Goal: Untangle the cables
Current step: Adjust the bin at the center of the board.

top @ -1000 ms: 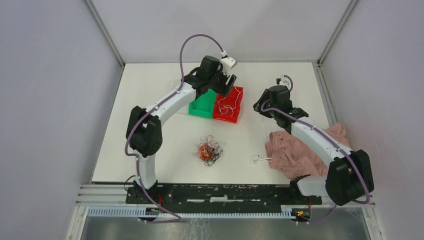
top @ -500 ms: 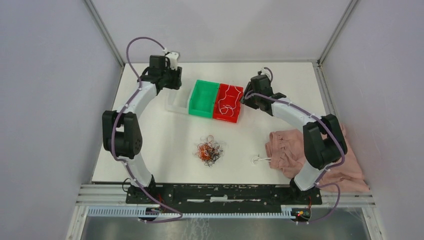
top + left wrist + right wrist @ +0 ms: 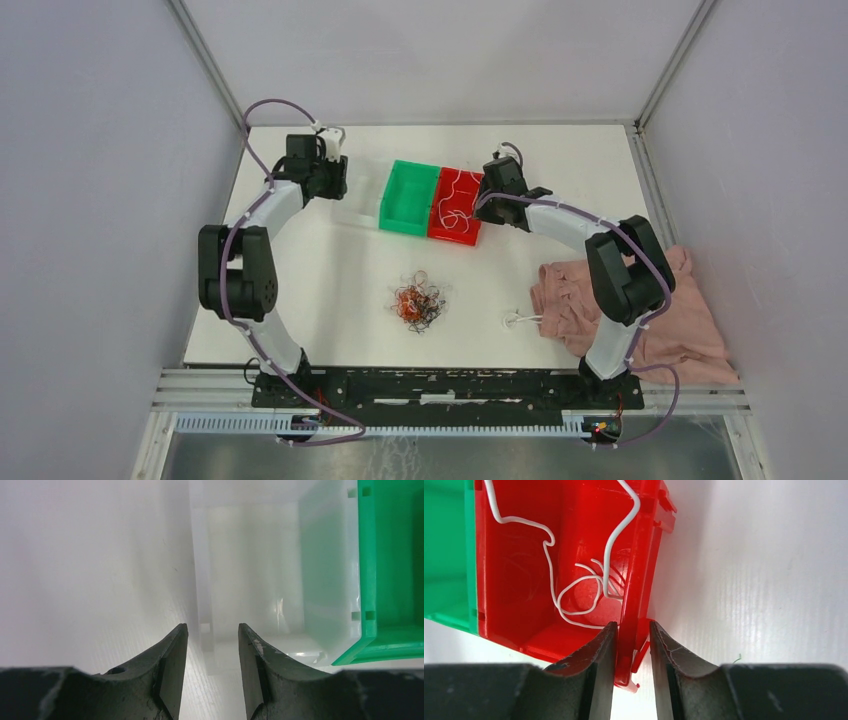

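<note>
1. The right hand is closing on the right-hand wall of the red bin, with one finger inside and one outside, the outside one not yet touching the plastic. My guess is it's steadying or nudging the bin rather than going for a wire.
2. The left hand straddles the outer wall of the clear bin. Its fingers are spread with a gap showing, so it isn't pinching anything yet. It looks like the mirror move at the other end of the row.
3. The bins are rigid, glossy moulded boxes in a row: clear, then the green bin, then red. Their thin upright walls make handy pinch points.
4. The cables are mostly one tangle of curly orange and black wire on the white surface, nearer the arm bases and well apart from both hands.
5. A few white cables lie looped in the red bin, springy and thin, and one runs up along the right-hand wall.
6. A stray white cable lies just beside the crumpled pink cloth.
7. I'd say most of the sorting is yet to do.
</note>
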You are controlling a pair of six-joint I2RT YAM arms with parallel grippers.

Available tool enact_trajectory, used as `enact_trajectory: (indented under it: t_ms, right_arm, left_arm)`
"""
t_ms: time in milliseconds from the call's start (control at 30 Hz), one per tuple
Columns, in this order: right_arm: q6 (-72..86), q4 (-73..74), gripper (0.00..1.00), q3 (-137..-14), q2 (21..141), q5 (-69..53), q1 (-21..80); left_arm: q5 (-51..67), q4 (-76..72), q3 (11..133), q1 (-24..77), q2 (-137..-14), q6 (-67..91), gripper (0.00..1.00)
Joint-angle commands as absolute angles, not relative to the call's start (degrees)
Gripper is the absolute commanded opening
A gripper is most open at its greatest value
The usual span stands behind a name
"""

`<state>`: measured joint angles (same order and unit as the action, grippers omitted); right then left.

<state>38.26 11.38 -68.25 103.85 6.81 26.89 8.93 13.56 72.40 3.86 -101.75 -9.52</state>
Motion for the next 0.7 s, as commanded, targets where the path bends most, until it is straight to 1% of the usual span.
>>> enact_trajectory:
  t_ms: [0, 100, 267, 300, 333, 400, 500, 533, 567, 667]
  right_arm:
    - [29.8, 12.4, 0.35, -71.0, 102.8, 9.1, 26.8]
    - [27.3, 13.6, 0.34, -71.8, 102.9, 9.0, 26.7]
    - [23.8, 14.7, 0.35, -72.9, 103.3, 9.4, 26.6]
    - [23.2, 15.0, 0.38, -73.1, 103.3, 9.5, 26.6]
    - [22.8, 15.2, 0.45, -73.4, 103.2, 9.8, 26.5]
    - [22.4, 15.9, 0.62, -73.6, 102.5, 11.0, 26.5]
    - [23.7, 16.8, 0.8, -73.1, 99.0, 12.3, 26.6]
    - [24.6, 17.1, 0.84, -72.5, 97.4, 12.6, 26.7]
    - [25.4, 17.3, 0.85, -71.8, 95.5, 13.0, 27.1]
    - [27.0, 18.6, 0.86, -69.1, 89.5, 14.3, 30.6]
  left_arm:
    - [13.0, 12.5, 71.3, 3.1, -96.7, -11.2, 0.5]
    - [15.6, 13.7, 69.7, 3.1, -94.8, -10.7, 0.52]
    - [18.6, 14.6, 65.3, 3.1, -90.9, -10.1, 0.52]
    - [19.3, 14.9, 64.3, 3.1, -90.1, -10.2, 0.52]
    - [20.1, 15.2, 63.4, 3.1, -89.5, -10.1, 0.51]
    - [21.1, 15.6, 61.6, 3.1, -88.4, -10.0, 0.51]
    - [22.0, 16.7, 59.3, 3.0, -86.4, -10.0, 0.5]
    - [22.2, 17.3, 58.7, 3.1, -85.6, -10.1, 0.5]
    - [22.4, 17.9, 58.4, 3.1, -84.5, -10.2, 0.5]
    - [23.7, 19.9, 58.2, 3.1, -81.5, -10.9, 0.52]
